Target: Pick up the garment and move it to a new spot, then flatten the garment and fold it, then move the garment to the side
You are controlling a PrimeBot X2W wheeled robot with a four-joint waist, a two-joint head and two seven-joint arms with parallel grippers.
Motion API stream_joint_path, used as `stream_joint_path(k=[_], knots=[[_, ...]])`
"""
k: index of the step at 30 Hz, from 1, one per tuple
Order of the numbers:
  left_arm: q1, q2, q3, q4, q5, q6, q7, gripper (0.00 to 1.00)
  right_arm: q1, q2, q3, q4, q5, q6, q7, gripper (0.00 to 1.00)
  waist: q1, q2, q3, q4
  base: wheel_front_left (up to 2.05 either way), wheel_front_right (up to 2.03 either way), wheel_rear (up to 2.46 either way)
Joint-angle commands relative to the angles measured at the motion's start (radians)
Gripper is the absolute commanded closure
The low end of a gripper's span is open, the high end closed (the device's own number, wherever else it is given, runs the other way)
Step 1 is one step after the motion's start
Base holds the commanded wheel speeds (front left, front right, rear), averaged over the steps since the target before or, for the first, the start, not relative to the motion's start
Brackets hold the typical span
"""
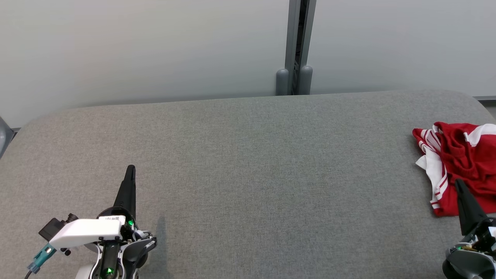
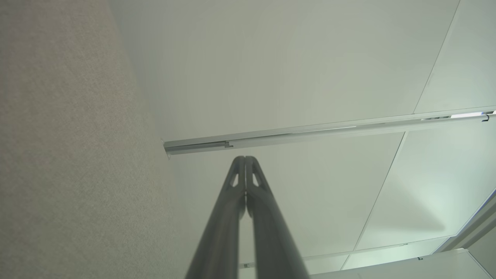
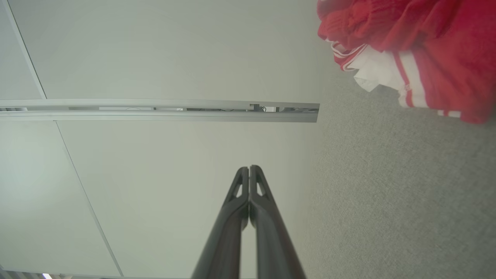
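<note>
The garment (image 1: 459, 162) is a red top with white stripes and panels, lying crumpled at the far right of the grey fabric surface (image 1: 248, 174). It also fills the upper right corner of the right wrist view, garment (image 3: 426, 50). My right gripper (image 1: 459, 183) is shut with nothing in it; its tip overlaps the garment's near edge in the head view. In its own wrist view the right gripper (image 3: 249, 168) points at the pale wall, left of the cloth. My left gripper (image 1: 131, 168) is shut and empty at the lower left, far from the garment, left gripper (image 2: 245, 159).
A pale wall (image 1: 135, 46) runs behind the surface, split by a grey vertical post (image 1: 298, 46). The surface's rounded corners curve off at the far left and far right. A wide bare stretch of grey fabric lies between the two grippers.
</note>
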Motion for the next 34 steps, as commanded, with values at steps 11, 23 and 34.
stream_joint_path(k=[11,23,34], knots=[[-0.009,0.004,0.004,-0.001,-0.003,-0.008,0.002,1.0,-0.012,-0.001,-0.008,0.004,-0.006,0.0,0.007,1.0,0.0,-0.0001,0.0,0.0,0.0,0.0,0.0],[-0.009,0.004,0.004,-0.001,-0.003,-0.007,0.002,1.0,-0.013,0.0,-0.009,0.004,-0.007,0.0,0.009,1.0,0.0,-0.0001,0.0,0.0,0.0,0.0,0.0],[-0.009,0.004,0.004,-0.001,-0.003,-0.007,0.002,1.0,-0.013,0.001,-0.01,0.004,-0.008,0.0,0.009,1.0,0.0,-0.0001,0.0,0.0,0.0,0.0,0.0]])
